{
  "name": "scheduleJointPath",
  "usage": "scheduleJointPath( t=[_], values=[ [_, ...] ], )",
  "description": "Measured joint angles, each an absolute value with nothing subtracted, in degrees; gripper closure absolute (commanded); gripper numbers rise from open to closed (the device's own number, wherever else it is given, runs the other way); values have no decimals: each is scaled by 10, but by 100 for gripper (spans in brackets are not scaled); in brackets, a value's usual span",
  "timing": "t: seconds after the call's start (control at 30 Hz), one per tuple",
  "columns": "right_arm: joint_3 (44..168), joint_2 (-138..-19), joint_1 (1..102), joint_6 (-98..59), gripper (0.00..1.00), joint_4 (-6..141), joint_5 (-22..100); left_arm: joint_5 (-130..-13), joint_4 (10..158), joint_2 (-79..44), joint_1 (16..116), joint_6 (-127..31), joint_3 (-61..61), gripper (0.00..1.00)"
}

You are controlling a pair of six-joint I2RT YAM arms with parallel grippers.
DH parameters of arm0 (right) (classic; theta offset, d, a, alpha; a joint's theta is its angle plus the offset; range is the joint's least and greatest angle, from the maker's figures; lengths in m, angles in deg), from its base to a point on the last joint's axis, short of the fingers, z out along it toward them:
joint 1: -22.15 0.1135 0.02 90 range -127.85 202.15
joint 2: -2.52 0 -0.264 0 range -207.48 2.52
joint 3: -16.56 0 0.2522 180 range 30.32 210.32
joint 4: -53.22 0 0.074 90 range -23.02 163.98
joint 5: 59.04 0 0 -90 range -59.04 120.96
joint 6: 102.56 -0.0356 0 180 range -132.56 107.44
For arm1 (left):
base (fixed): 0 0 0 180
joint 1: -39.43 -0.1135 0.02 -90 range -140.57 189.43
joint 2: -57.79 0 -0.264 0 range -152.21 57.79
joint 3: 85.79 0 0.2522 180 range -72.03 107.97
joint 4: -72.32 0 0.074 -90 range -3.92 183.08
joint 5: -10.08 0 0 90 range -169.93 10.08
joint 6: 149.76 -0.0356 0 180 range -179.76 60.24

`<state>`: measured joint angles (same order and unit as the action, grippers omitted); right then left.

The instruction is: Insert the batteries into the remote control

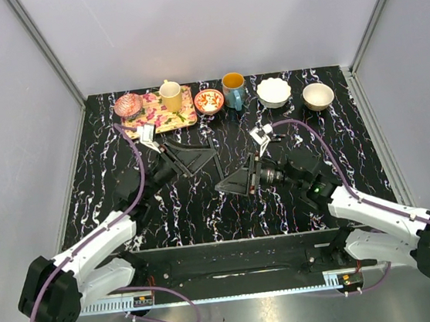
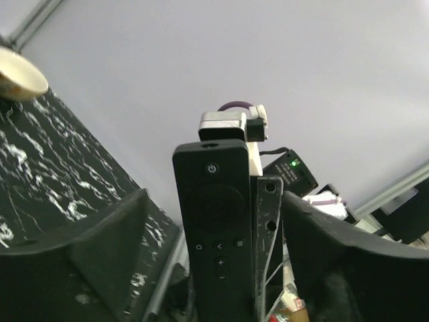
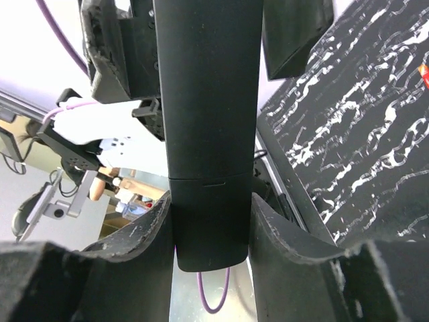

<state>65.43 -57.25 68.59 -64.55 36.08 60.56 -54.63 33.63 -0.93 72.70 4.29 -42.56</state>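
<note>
The remote control (image 2: 214, 201) is a slim black bar held in the air between my two grippers, above the middle of the table (image 1: 229, 214). The left wrist view shows its button face, with the power button at the far end. The right wrist view shows its plain back (image 3: 208, 100), with a seam near the lower end. My right gripper (image 3: 211, 201) is shut on that lower end, both fingers pressing on its edges. My left gripper (image 2: 214, 198) flanks the remote's other part and stands open around it. In the top view the two grippers (image 1: 203, 161) (image 1: 233, 180) meet. No batteries are in view.
Along the back edge stand a patterned tray (image 1: 183, 118) with a pink dish (image 1: 128, 105) and a yellow cup (image 1: 170, 96), a red patterned bowl (image 1: 209, 101), an orange-lined blue mug (image 1: 233, 89) and two white bowls (image 1: 274, 92) (image 1: 318, 95).
</note>
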Motion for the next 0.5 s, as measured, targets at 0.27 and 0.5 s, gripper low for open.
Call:
scheduleJointPath(
  t=[0.27,0.5],
  values=[
    [716,-525,686,-536,100,599,561,-576,532,47,710,-16,-403,1],
    [825,-543,697,-427,100,810,439,-650,730,43,735,-80,-318,1]
  ],
)
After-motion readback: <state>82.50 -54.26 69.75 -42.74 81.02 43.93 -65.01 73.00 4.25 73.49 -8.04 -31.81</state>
